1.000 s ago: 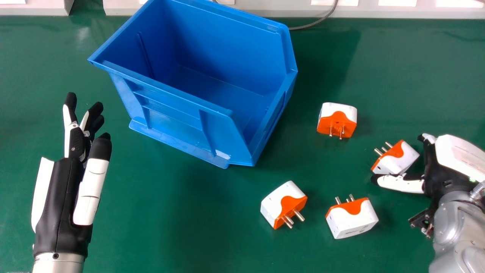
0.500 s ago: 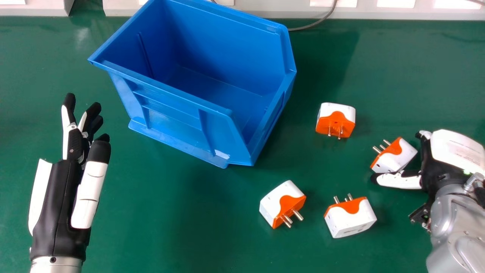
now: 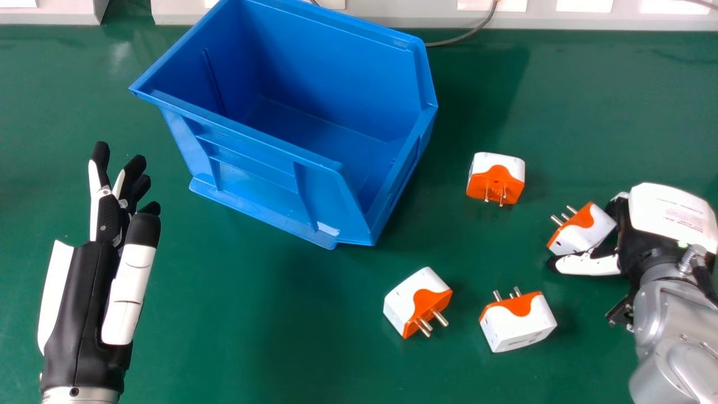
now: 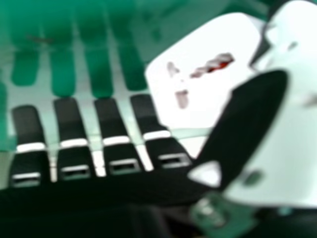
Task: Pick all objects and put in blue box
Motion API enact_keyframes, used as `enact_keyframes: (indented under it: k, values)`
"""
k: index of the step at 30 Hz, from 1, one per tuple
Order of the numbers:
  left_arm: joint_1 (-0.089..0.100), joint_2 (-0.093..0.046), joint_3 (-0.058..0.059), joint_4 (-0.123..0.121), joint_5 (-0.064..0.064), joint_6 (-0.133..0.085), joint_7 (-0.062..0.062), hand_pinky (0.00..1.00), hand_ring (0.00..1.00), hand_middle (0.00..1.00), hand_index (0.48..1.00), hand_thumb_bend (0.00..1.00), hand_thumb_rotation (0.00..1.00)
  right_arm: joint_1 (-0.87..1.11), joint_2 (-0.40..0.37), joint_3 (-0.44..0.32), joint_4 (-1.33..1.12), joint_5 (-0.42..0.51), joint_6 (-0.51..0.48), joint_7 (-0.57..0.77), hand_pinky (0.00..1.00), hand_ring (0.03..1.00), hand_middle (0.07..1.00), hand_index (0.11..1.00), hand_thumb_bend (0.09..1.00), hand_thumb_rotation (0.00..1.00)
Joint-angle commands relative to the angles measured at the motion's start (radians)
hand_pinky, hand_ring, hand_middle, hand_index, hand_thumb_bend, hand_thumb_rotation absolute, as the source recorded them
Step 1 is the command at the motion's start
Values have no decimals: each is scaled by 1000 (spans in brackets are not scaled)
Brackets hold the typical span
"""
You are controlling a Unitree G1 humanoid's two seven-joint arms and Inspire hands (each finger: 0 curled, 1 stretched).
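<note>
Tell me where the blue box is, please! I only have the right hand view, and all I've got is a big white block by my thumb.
Observer: The blue box stands to the left of all the plug blocks on the green table.
Operator: Are there more blocks for me to pick up?
Observer: Yes, three others: one farther from the robot, and two nearer it.
Operator: Which way do the pins on my block point?
Observer: The pins of your block point away from the right hand, toward the box's side.
</note>
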Motion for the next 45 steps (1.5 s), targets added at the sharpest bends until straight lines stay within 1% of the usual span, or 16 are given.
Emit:
enact_keyframes:
  k: [1, 2, 4, 8, 12, 13, 17, 22, 25, 28, 30, 34, 38, 41, 43, 45]
  values:
    - [7, 4, 3, -32, -8, -1, -3, 922, 970, 980, 992, 805, 1000, 18, -2, -12, 12, 23, -13, -10, 327, 389, 470, 572, 434, 350]
    - [8, 4, 2, -35, -7, 2, -3, 922, 970, 980, 992, 808, 1000, 22, 1, -19, 9, 29, -17, -17, 229, 301, 403, 554, 415, 289]
    - [10, 4, 2, -38, -5, 6, -2, 922, 970, 980, 991, 810, 1000, 30, 8, -28, 0, 39, -21, -28, 132, 210, 327, 568, 421, 211]
    - [10, 6, 3, -40, -1, 12, -1, 920, 969, 979, 990, 812, 1000, 38, 12, -29, -8, 41, -16, -31, 97, 182, 309, 615, 425, 158]
    - [7, 7, 3, -41, 3, 15, 0, 919, 968, 979, 989, 811, 1000, 38, 11, -25, -10, 40, -8, -24, 118, 202, 330, 611, 423, 158]
    - [8, 7, 3, -43, 5, 16, 0, 919, 968, 978, 989, 811, 1000, 38, 10, -24, -11, 39, -7, -22, 188, 266, 387, 603, 416, 163]
    - [4, 8, 4, -39, 7, 18, 0, 918, 967, 978, 989, 812, 1000, 39, 9, -27, -7, 46, -11, -20, 255, 328, 443, 611, 406, 178]
    - [-1, 9, 2, -37, 11, 22, 0, 917, 967, 978, 988, 810, 1000, 52, 10, -39, -30, 54, -12, -24, 211, 287, 407, 609, 408, 179]
    - [-6, 9, 1, -34, 10, 26, -2, 916, 967, 977, 988, 809, 1000, 60, 13, -42, -36, 57, -17, -36, 292, 366, 473, 598, 395, 234]
    - [-11, 10, 1, -26, 8, 28, -3, 914, 966, 976, 987, 809, 1000, 63, 13, -46, -33, 63, -25, -47, 270, 345, 465, 591, 390, 265]
    - [-12, 10, 1, -25, 7, 31, -4, 914, 965, 976, 986, 809, 1000, 65, 12, -48, -35, 67, -28, -52, 307, 379, 495, 585, 386, 271]
    - [-6, 16, 3, -46, 21, 59, 0, 939, 982, 989, 993, 805, 1000, 79, 13, -63, -57, 80, -36, -71, 333, 407, 514, 567, 385, 274]
    - [-7, 21, 6, -61, 37, 90, 6, 963, 994, 996, 999, 806, 1000, 87, 19, -78, -64, 94, -46, -96, 455, 520, 612, 598, 388, 305]
    - [-12, 23, 9, -68, 45, 115, 10, 964, 994, 996, 999, 811, 1000, 91, 30, -93, -67, 104, -50, -115, 465, 534, 617, 600, 387, 310]
    - [-15, 22, 9, -67, 48, 119, 12, 963, 993, 996, 999, 811, 1000, 103, 34, -100, -97, 101, -35, -119, 439, 506, 591, 576, 389, 314]
    - [-18, 21, 9, -66, 50, 118, 14, 961, 992, 996, 999, 811, 1000, 115, 36, -104, -128, 96, -20, -120, 462, 532, 605, 582, 392, 320]
